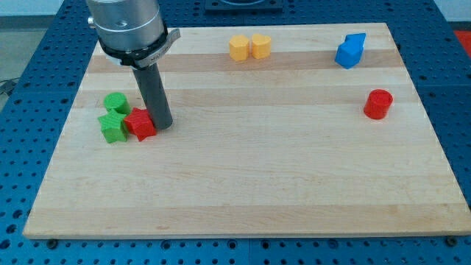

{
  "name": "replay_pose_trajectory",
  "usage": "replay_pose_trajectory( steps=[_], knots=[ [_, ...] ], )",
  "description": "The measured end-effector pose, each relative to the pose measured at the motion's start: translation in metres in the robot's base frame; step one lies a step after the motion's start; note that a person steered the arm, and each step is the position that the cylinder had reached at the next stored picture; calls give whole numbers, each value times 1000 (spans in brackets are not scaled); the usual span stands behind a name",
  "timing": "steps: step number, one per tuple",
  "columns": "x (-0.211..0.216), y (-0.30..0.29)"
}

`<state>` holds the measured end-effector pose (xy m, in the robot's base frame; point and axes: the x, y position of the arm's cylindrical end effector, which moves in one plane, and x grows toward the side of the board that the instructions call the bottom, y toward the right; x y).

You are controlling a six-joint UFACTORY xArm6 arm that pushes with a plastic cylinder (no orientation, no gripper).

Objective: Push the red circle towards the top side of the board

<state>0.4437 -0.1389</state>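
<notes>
The red circle [378,104], a short red cylinder, stands near the view's right edge of the wooden board [250,191], at mid height. My tip [162,125] is far from it, at the view's left, touching the right side of a red star-like block [140,124]. The rod runs up from the tip to the grey arm at the view's top left.
A green star block [112,126] and a green round block [115,102] sit just left of the red star-like block. Two yellow blocks [249,47] lie at the top centre. Two blue blocks [351,51] lie at the top right.
</notes>
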Motion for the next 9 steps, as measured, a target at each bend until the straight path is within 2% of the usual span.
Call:
replay_pose_trajectory(
  steps=[1,2,6,9],
  knots=[
    [0,-9],
    [0,8],
    [31,154],
    [38,219]
  ],
)
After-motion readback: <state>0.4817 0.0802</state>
